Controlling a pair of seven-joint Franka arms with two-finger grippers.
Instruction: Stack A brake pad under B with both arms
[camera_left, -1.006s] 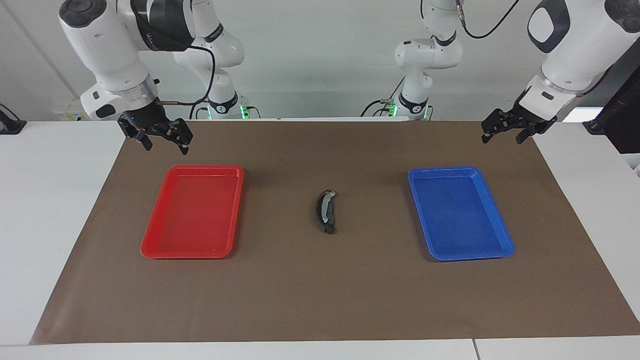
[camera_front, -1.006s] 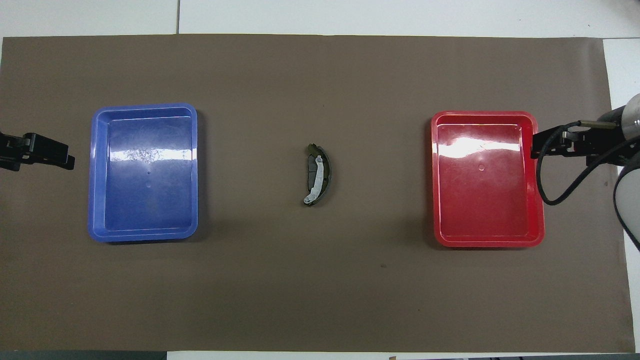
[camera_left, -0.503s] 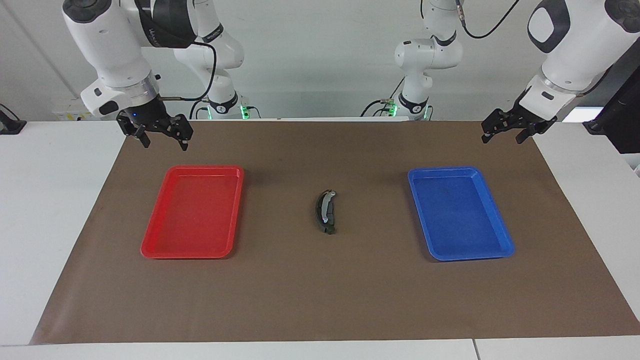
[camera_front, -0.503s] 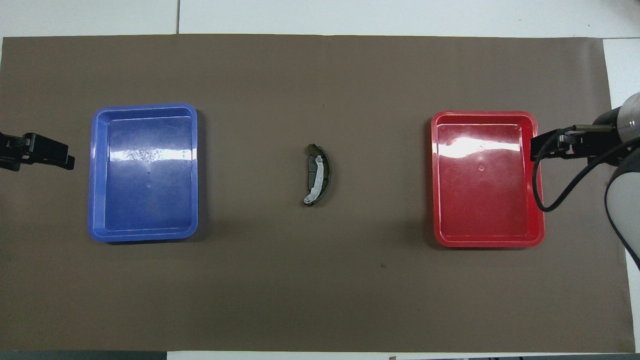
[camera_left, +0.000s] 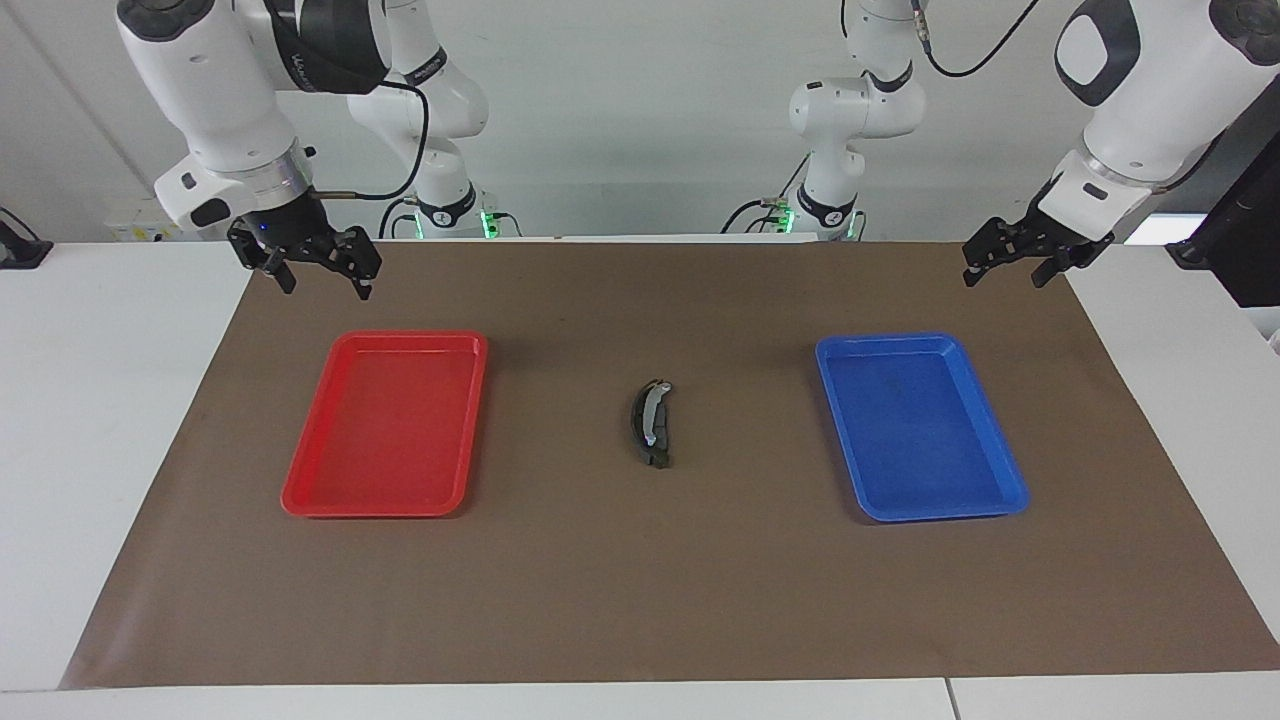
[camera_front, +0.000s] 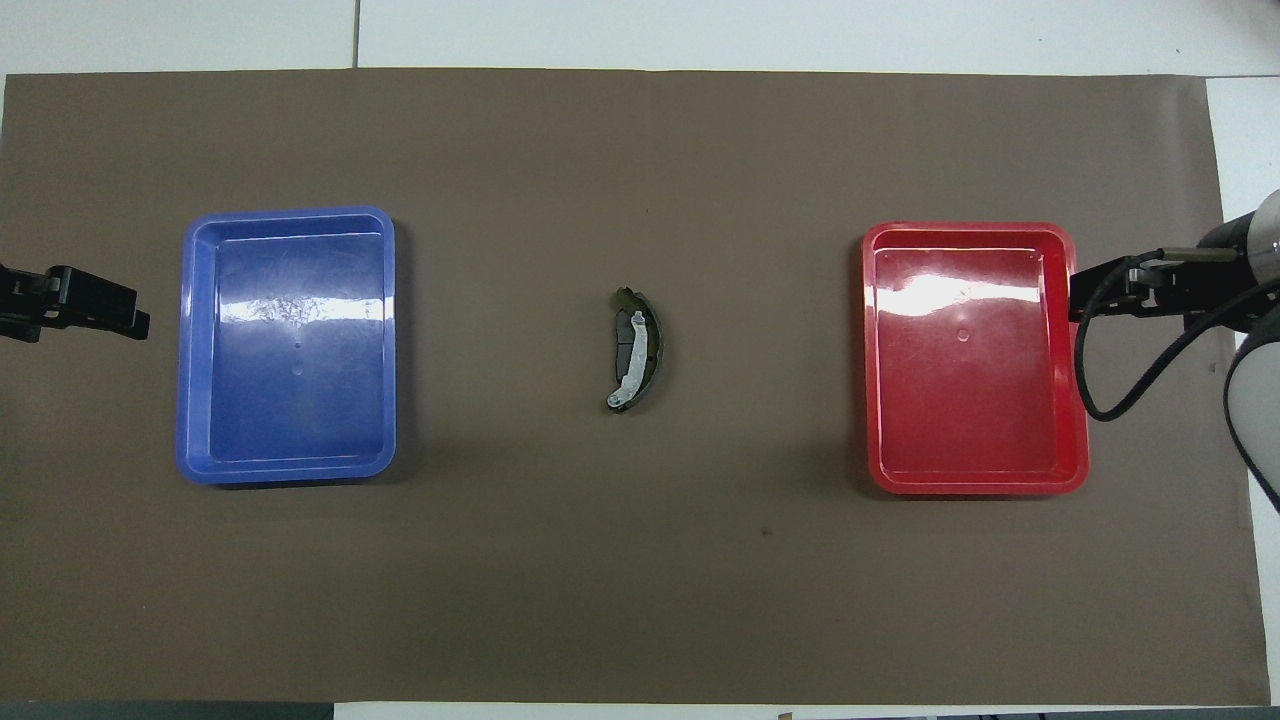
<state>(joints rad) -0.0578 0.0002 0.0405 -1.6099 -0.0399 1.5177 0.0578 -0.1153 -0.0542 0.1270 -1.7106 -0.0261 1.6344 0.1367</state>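
Paper (camera_left: 640, 600) in brown covers most of the white table (camera_left: 100, 450), and everything of the task sits on it. Toward the right arm's end lies the red tray (camera_left: 300, 495), toward the left arm's end the blue tray (camera_left: 1010, 495), both bare inside.

Between the trays, well apart from each, lies B (camera_left: 651, 420), the black crescent with its silver strip facing up; in the overhead view it shows as a curved piece (camera_front: 634, 349). The A brake pad (camera_front: 630, 350) shows only as a dark grey patch in the crescent's hollow, under the silver strip. How far it reaches beneath cannot be made out.

The right gripper (camera_left: 318, 280) hangs in the air over the paper's edge, near the red tray's corner closest to the robots, its jaws spread and holding nothing. Since a second ago it has hardly moved. In the overhead view the whole gripper (camera_front: 1085, 298) shows, beside the red tray's rim, and most of the arm is cut off by the frame.

The left gripper (camera_left: 1005, 272) waits over the paper's corner near the blue tray, unmoved, jaws spread and empty. From overhead just its tip (camera_front: 120, 318) enters at the edge.

Trays and stacked pieces lie exactly as before.
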